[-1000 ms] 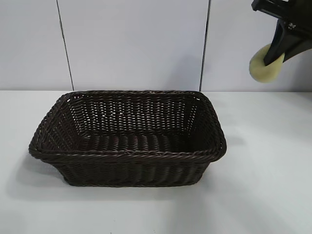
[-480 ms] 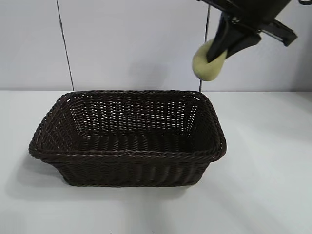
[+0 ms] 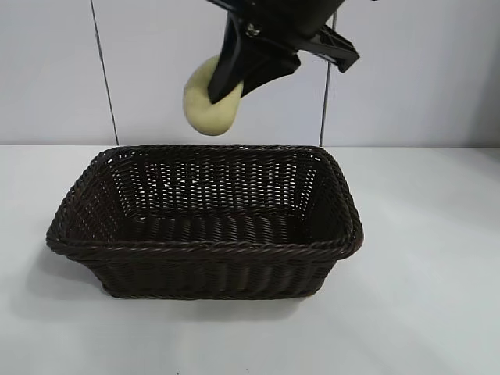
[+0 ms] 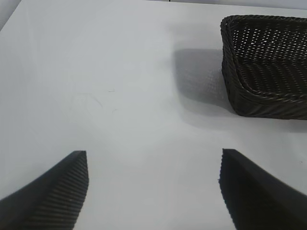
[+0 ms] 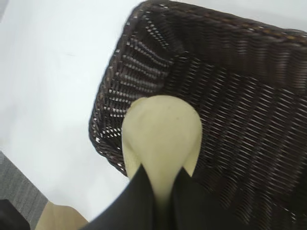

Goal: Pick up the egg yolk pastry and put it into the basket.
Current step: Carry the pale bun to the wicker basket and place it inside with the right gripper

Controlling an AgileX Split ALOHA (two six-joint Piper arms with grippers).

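Pastry up in the air: egg yolk pastry (image 3: 209,105) pinched tight between the black fingers (image 3: 234,66) of the right gripper (image 3: 223,90), squashed at the grip, hanging above the back rim of the basket (image 3: 205,248) in the exterior view. Seen from the right wrist, sits over the basket's woven inside near one end wall. Basket resting on the white table (image 3: 422,297). Left gripper (image 4: 153,191) parked high over bare table beside the basket, jaws wide apart, holding nothing
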